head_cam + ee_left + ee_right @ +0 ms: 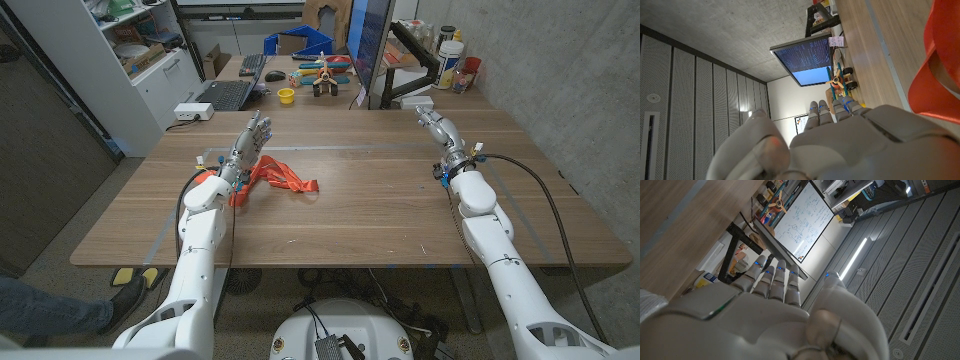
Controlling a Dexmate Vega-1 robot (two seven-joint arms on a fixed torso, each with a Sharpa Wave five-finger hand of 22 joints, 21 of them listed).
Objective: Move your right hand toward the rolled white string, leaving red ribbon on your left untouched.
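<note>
In the head view the red ribbon (pixel 280 178) lies on the counter (pixel 380 200) just beside the left hand (pixel 246 140), whose fingers stand apart and hold nothing. The right hand (pixel 432 120), fingers straight and empty, sits well apart from the ribbon near the counter's far edge. No rolled white string is visible, so a reach could wander toward the ribbon.

Left wrist view: ribbon (pixel 940 65) close by the left hand (pixel 850 140).

Right wrist view: the right hand (pixel 770 315) has bare counter beside it.

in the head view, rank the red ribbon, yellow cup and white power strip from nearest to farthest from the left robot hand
From the left robot hand:
1. Red fabric ribbon, on the wooden table beside the hand.
2. Small yellow cup, on the desk behind, toward the middle.
3. White power strip, behind on the left; close to the cup's distance, ranking uncertain.
</note>
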